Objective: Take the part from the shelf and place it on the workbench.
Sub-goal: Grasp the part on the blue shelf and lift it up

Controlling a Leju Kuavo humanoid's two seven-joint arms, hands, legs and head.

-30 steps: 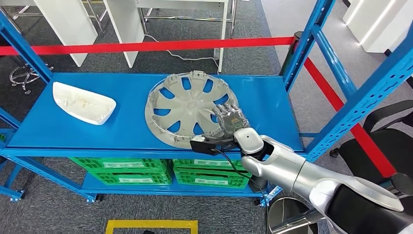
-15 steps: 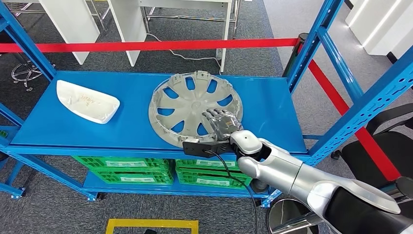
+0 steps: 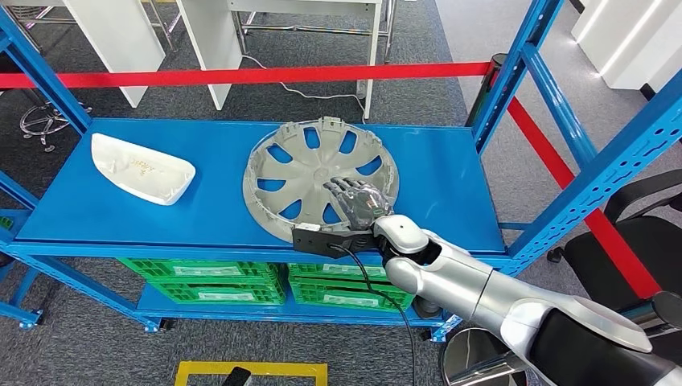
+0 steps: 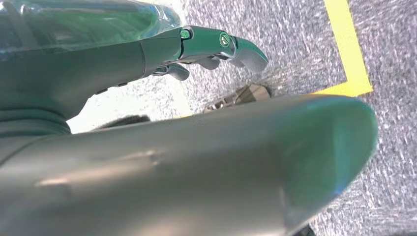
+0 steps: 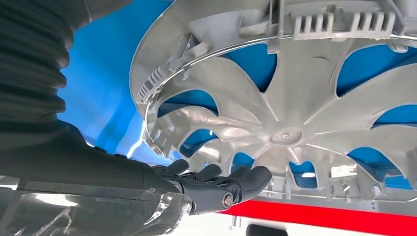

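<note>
On the blue shelf (image 3: 450, 173), the right hand (image 3: 358, 203) spreads its fingers (image 5: 231, 182) over the wheel cover (image 3: 310, 165), ready to grab it.

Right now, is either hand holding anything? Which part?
Nothing is held. The right hand lies over the hubcap near its front rim, fingers extended, not closed on it. The left hand hangs free above the floor.

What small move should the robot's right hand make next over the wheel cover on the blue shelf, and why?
Probably lower the right hand and curl its fingers through a gap near the rim of the wheel cover. The fingers are spread above the cover's near-right part and grip nothing yet, while the cover lies flat on the shelf, so a hold has to come before any lift.
</note>
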